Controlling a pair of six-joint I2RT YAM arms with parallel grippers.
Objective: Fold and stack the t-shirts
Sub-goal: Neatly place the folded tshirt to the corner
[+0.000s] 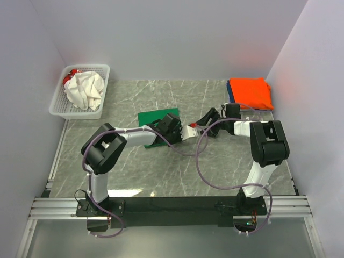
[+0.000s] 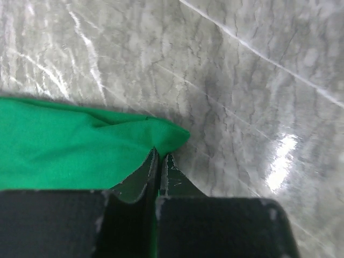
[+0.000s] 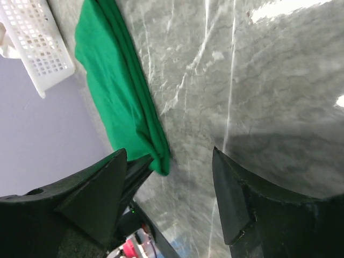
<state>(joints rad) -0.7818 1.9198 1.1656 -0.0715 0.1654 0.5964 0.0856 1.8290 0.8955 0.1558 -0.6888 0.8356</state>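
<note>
Left gripper (image 2: 159, 161): clamps green shirt (image 2: 64, 140) corner
Right gripper (image 3: 167, 153): jaws apart, empty, beside it
Basket (image 1: 58, 109): far left
Orange shirt (image 1: 249, 91): far right

Shirts: four counted.
- one green shirt (image 1: 150, 117), lying on table (image 1: 161, 172)
- one orange shirt (image 1: 250, 92), at far right
- one blue shirt (image 1: 228, 92), only edge seen under orange shirt
- one white shirt (image 1: 85, 91), bundled in basket (image 1: 103, 70)

Red item (image 1: 69, 78): one noted in basket, kind not made out.
Basket: one counted.
Table: one counted.
Arms: two counted, left arm (image 1: 107, 148) and right arm (image 1: 267, 142).
Grippers: two counted, left gripper (image 1: 188, 133) and right gripper (image 1: 208, 118), two fingers each.
</note>
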